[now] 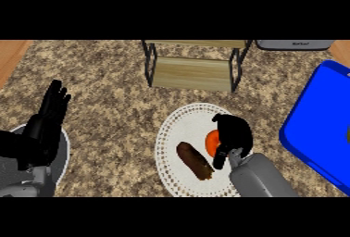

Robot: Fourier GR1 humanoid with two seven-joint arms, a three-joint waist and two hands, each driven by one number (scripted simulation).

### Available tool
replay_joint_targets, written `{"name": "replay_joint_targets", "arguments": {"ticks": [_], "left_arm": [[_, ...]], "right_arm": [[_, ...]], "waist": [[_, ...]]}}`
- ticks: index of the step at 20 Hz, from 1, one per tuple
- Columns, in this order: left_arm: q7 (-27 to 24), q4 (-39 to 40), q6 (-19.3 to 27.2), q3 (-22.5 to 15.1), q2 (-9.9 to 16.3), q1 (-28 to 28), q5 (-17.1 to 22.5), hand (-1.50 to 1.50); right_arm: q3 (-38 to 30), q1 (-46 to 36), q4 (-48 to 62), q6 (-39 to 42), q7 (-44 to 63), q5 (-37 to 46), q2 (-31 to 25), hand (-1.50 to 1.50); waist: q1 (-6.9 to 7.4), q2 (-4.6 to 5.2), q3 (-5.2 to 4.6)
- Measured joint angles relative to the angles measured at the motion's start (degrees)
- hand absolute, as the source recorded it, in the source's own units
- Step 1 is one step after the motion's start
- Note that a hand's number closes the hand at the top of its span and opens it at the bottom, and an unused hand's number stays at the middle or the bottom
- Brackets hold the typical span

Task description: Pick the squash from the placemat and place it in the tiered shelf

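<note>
A round white lace placemat [179,121] lies on the speckled counter in the middle of the head view. On it my right hand [233,135] curls over an orange squash [212,140], of which only the left side shows. A dark brown elongated vegetable [195,160] lies on the placemat just left of that hand, apart from it. The tiered shelf [193,65], with wooden boards and a black metal frame, stands behind the placemat with nothing on its boards. My left hand [48,120] rests open at the left edge, fingers up.
A blue tray [318,127] occupies the right edge. A grey appliance [294,44] sits at the back right. A grey round object [63,157] lies partly under my left forearm. Bare counter lies between the placemat and the shelf.
</note>
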Motion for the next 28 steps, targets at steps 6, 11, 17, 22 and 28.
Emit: {"name": "replay_joint_targets", "arguments": {"ticks": [6,11,17,22,28], "left_arm": [[0.7,-0.8,-0.1,-0.3,-1.0,0.1,-1.2,0.0],[2.5,-2.1,0.1,-0.2,-1.5,-0.4,-2.4,0.0],[1.4,-0.1,-1.1,-0.2,-1.9,-1.4,-1.8,0.0],[1.0,0.4,-1.8,-0.7,-2.2,-1.8,-1.9,0.0],[2.2,0.3,-1.4,-0.3,-2.0,-2.6,-2.1,0.0]], "right_arm": [[1.8,-0.4,1.0,-0.5,-3.4,5.1,0.1,1.5],[3.0,-2.3,2.5,-2.1,-3.2,8.9,2.5,1.5],[14.3,-9.3,5.6,-10.6,9.1,-0.1,5.4,1.5],[19.1,-16.7,5.4,-16.6,12.8,-9.0,5.9,1.5],[17.3,-24.5,-0.7,-22.1,15.2,-9.7,6.0,1.5]], "waist": [[0.03,-0.27,-0.14],[0.07,-0.12,-0.08],[1.79,0.25,0.0],[2.66,0.38,0.04],[2.12,-0.11,0.05]]}}
